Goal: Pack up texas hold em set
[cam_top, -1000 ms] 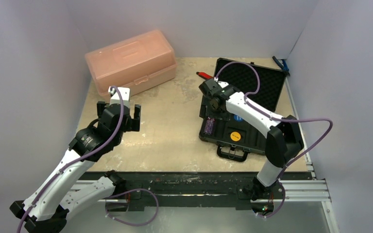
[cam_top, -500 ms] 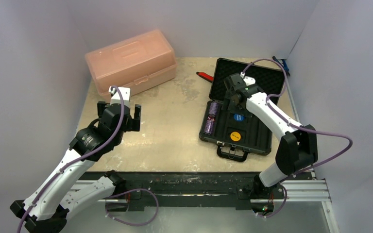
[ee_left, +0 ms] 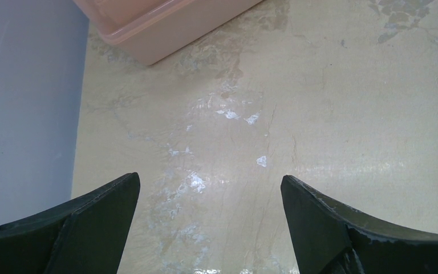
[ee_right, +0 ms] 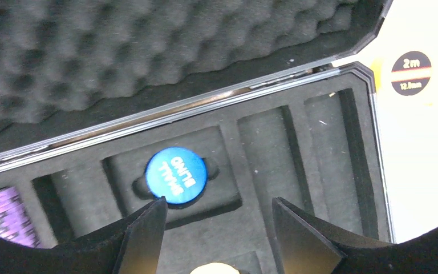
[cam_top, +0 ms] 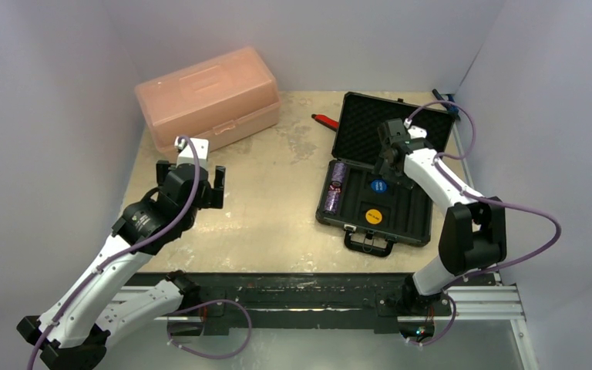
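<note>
The black briefcase (cam_top: 408, 223) lies open at the right, its foam lid (cam_top: 401, 127) leaning back. Two purple chip stacks (cam_top: 334, 185) fill its left slot, and they show at the left edge of the right wrist view (ee_right: 3, 214). A blue disc (cam_top: 378, 186) and an orange disc (cam_top: 373, 216) sit in the middle recesses. My right gripper (cam_top: 390, 160) hovers open and empty over the case's back, just past the blue disc (ee_right: 175, 174), with its jaws apart (ee_right: 219, 214). My left gripper (cam_top: 200, 183) is open and empty over bare table (ee_left: 211, 188). The red dice lie between the two purple stacks.
A translucent pink box (cam_top: 208, 96) stands at the back left, its corner in the left wrist view (ee_left: 165, 23). A red tool (cam_top: 324, 119) lies left of the case's open lid. A yellow tape measure (ee_right: 410, 73) lies right of the case. White walls close in on three sides.
My right gripper has moved right and back from over the chip slot to the case's rear middle, uncovering both purple stacks. The left arm has not moved.
</note>
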`<state>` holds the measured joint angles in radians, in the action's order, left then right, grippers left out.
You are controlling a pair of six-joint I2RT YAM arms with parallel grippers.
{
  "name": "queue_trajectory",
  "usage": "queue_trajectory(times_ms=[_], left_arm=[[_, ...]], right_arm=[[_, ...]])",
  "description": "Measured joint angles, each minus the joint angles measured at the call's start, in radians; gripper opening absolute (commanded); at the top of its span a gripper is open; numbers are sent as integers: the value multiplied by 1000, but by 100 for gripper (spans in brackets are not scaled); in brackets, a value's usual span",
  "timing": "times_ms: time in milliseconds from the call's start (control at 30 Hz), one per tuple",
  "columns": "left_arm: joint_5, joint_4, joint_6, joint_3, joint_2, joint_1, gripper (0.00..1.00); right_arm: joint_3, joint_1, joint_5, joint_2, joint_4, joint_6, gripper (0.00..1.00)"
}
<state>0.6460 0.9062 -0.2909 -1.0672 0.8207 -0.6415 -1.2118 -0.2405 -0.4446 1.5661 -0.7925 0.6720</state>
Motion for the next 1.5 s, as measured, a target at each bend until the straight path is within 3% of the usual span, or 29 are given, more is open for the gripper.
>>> queue_trajectory(times_ms=[133,233,533,633,833,1100,1500], left_arm=[[-7,0,0,0,3,0,94],[-13,0,0,0,13,0,94],[-18,0,7,1,28,0,94],[-18,0,7,1,32,0,93],[-18,-2,7,1,34,0,93],[-18,-7,12,2,34,0,93],[-18,-7,15,2,34,0,93]], right_arm=[[48,33,-9,0,31,0,59],[75,48,-9,11,51,0,46],[129,52,21,52,144,-26,38],[147,57,27,52,169,-38,30],[184,60,61,23,211,-79,26],[200,33,61,11,235,-131,27],[125,-174,201,75,264,-102,30]])
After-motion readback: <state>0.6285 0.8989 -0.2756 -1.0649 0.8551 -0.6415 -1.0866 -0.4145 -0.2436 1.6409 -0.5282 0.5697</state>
